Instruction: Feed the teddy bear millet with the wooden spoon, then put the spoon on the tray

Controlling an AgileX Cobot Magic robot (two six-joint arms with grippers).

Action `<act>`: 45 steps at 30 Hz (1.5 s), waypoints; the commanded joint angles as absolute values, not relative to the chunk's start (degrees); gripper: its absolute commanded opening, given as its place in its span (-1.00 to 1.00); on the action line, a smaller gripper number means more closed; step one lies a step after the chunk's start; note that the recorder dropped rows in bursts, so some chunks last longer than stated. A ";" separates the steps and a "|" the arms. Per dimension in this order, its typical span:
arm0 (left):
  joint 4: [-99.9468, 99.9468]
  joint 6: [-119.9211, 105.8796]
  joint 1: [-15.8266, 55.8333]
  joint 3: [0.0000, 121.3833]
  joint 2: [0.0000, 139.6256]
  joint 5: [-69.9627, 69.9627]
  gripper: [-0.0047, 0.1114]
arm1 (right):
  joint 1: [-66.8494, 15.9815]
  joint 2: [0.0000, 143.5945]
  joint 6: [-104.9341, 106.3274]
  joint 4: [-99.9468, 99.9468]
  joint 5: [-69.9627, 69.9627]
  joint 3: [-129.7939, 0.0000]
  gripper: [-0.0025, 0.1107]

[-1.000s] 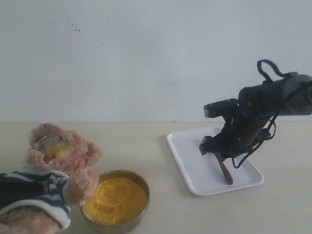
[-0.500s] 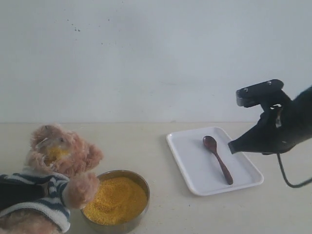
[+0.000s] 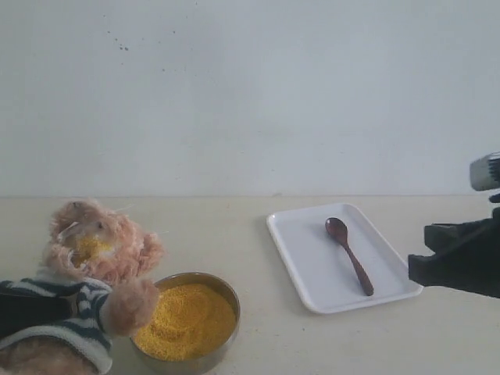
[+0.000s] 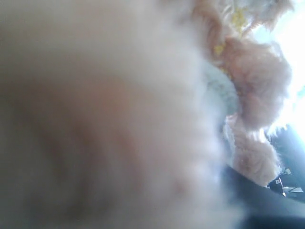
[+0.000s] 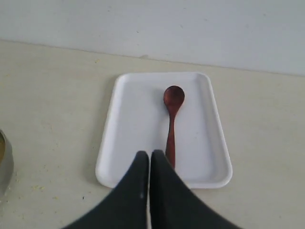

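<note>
The teddy bear (image 3: 98, 246) leans at the far left with yellow grains on its muzzle. A dark part of my left gripper (image 3: 23, 308) lies across its striped shirt and grips its body. In the left wrist view blurred fur of the teddy bear (image 4: 257, 81) fills the picture and hides the jaws. The millet (image 3: 184, 320) fills a round metal bowl (image 3: 228, 295) by the bear's paw. The wooden spoon (image 3: 349, 255) (image 5: 171, 129) lies free on the white tray (image 3: 305, 266) (image 5: 133, 133). My right gripper (image 3: 414, 269) (image 5: 149, 155) is shut and empty, just off the tray's near edge.
A plain white wall runs behind the beige table. The metal bowl's rim (image 5: 4, 162) shows at the edge of the right wrist view, with a few loose grains on the table near it.
My right gripper let go of the spoon on the tray, drew back to the right off the tray, and shut empty. The bear's head shifted slightly.
</note>
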State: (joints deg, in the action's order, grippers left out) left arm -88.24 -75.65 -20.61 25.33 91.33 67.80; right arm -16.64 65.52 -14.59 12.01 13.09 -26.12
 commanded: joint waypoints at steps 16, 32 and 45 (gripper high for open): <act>-92.53 -76.82 -20.76 25.27 91.01 68.38 -0.85 | -16.52 12.10 17.68 -20.29 7.51 -9.30 -0.96; -93.94 -77.21 -20.76 25.27 91.01 68.80 -0.85 | -16.52 17.05 23.89 -24.92 17.76 -1.71 -0.96; -95.00 -79.04 -20.76 25.27 91.01 69.37 -0.85 | -16.52 18.41 21.06 -25.73 -3.88 0.00 -0.96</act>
State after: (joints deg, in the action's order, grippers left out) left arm -93.85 -77.30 -20.61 25.33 91.33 67.44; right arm -16.64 18.05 21.57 -25.75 -0.67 0.00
